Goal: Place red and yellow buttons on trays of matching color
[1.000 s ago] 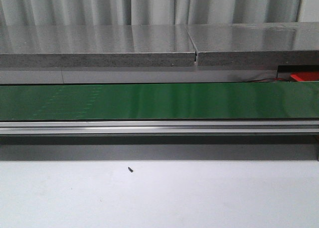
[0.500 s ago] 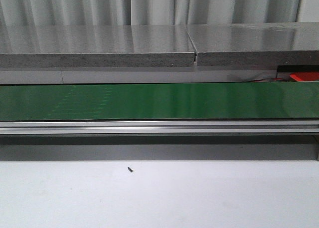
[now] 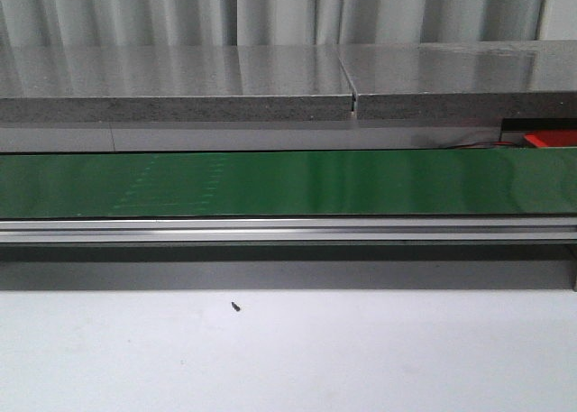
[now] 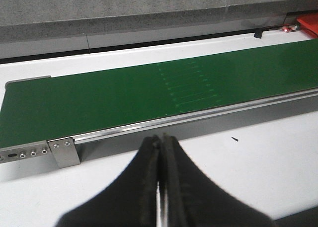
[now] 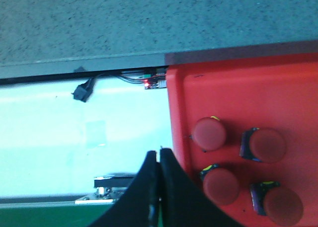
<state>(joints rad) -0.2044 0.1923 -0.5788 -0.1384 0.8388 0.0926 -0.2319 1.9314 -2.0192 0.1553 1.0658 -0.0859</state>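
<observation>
Both grippers pressed together and empty; four red buttons sit in the red tray.

Nearest in the front view lies the white tabletop [image 3: 288, 358] with a small dark speck [image 3: 235, 306], then an aluminium rail [image 3: 288, 229], the bare green conveyor belt [image 3: 361, 182], a grey stone-look counter [image 3: 180, 83] and pale curtains [image 3: 270, 11]. The left gripper [image 4: 160, 145] hovers, fingers together, over the table before the belt. The right gripper [image 5: 159, 160], likewise closed, hangs beside the red tray [image 5: 238, 88], whose edge holds red buttons [image 5: 209, 133].
</observation>
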